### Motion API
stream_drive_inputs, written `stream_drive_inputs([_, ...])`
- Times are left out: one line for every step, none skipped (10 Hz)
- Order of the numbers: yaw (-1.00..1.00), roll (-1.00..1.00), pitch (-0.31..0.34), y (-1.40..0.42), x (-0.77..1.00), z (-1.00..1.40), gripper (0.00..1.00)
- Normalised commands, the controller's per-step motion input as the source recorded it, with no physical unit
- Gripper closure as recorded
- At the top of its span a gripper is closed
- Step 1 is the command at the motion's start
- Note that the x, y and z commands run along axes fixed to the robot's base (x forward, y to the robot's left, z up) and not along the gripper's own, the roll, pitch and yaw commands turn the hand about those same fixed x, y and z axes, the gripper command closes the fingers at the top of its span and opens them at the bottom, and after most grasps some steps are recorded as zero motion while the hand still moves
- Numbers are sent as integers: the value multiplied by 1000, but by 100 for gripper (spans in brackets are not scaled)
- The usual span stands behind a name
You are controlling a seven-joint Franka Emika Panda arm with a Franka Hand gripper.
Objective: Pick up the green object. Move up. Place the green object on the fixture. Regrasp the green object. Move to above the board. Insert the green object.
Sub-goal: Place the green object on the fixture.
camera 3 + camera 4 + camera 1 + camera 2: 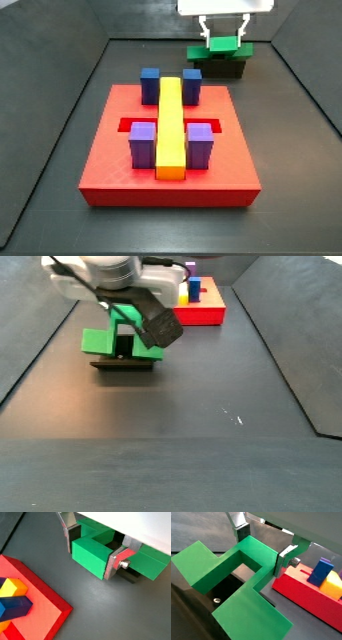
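Wrist views: the gripper [95, 548] has its silver plates closed on the green object [234, 577], beside the board [40, 599]. Side views: the green object [218, 47] is held just above the fixture [123, 363], well apart from the board [170, 160]. Judged stage: still being placed; regrasp, transfer and insertion remain.
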Motion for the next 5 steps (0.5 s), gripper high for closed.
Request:
stream_drive_inputs([-46, -263, 177, 160, 211, 0, 100])
stream_drive_inputs([-103, 0, 160, 0, 0, -126, 100])
stream_drive_inputs([-91, 11, 140, -17, 0, -157, 100])
stream_drive_inputs([-86, 26, 151, -17, 0, -146, 100])
stream_drive_inputs([-11, 0, 23, -9, 0, 0, 100])
